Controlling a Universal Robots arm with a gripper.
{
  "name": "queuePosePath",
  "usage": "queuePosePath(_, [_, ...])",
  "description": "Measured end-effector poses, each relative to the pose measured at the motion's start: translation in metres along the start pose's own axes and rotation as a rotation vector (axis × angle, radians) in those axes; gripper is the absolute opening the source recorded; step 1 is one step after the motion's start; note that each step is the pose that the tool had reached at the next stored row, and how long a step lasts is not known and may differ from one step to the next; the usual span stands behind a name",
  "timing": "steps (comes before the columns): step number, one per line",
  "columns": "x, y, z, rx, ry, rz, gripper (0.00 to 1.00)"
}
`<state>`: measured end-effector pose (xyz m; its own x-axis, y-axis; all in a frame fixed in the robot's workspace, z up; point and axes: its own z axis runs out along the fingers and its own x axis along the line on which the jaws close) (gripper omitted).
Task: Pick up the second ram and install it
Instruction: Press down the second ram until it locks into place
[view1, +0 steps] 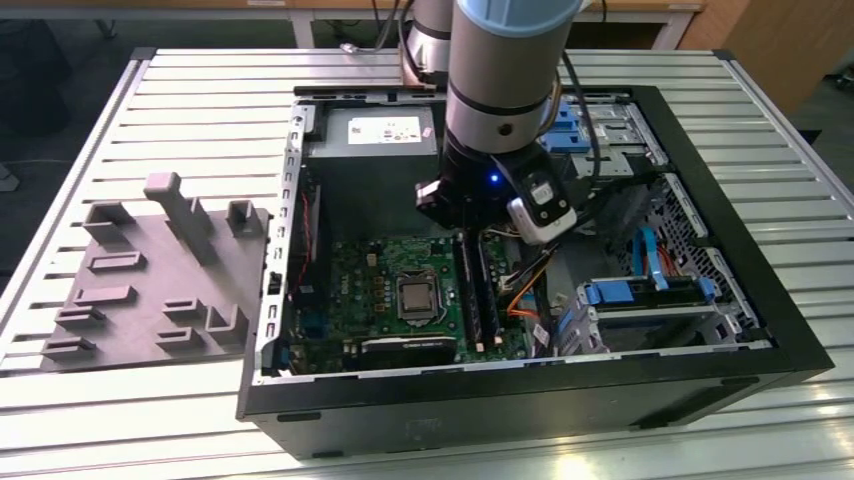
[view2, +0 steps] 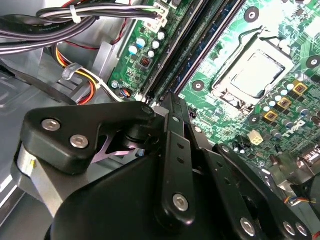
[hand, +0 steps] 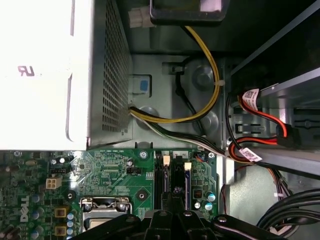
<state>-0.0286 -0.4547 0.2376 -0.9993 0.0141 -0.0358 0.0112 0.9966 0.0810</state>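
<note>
My gripper (view1: 470, 238) reaches down into the open computer case (view1: 747, 330), at the far end of the long black memory slots (view1: 483, 300) on the green motherboard (view1: 380, 285). In both wrist views the fingers (view2: 174, 125) are pressed together with no gap, so the gripper (view2: 170, 102) (hand: 175, 197) is shut. The second ram (view2: 196, 49) is a thin dark board standing on edge in the slots and running away from the fingertips. The tips sit over its near end. I cannot tell whether they touch it.
The silver processor socket (view2: 255, 72) lies beside the slots. Bundled cables (view2: 75, 20) and coloured wires (hand: 210, 100) cross near the power supply (hand: 40, 75). A blue drive bay (view1: 641, 295) stands at the exterior view's right. A grey moulded fixture (view1: 147, 280) lies outside the case.
</note>
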Motion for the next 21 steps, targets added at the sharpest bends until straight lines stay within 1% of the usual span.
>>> queuePosePath(7, [0.0005,-0.0007,0.0090,0.0003,-0.0001,0.000,0.11])
queuePosePath(10, [0.0007,-0.0010,0.0118,0.0008,0.0000,0.000,0.11])
queuePosePath(16, [0.0008,-0.0010,0.0122,0.0009,0.0000,0.000,0.11])
queuePosePath(21, [0.0008,-0.0012,0.0147,0.0007,0.0000,0.000,0.11])
